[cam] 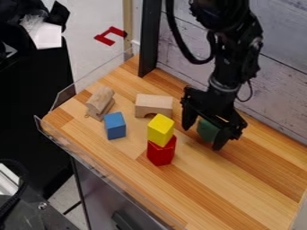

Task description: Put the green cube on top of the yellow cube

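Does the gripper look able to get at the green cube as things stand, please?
Probably yes: the gripper is right at the green cube, and no other block stands between them.

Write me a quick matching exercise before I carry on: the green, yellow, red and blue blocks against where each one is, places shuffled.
Blocks
1. Green cube
2. Yellow cube
3. Red block
4. Blue cube

Places
A. On the tabletop, at the bottom of the stack
B. On the tabletop, left of the stack in the view
C. At the gripper
D. On top of another block

Pairs: 1-C, 2-D, 3-A, 4-B
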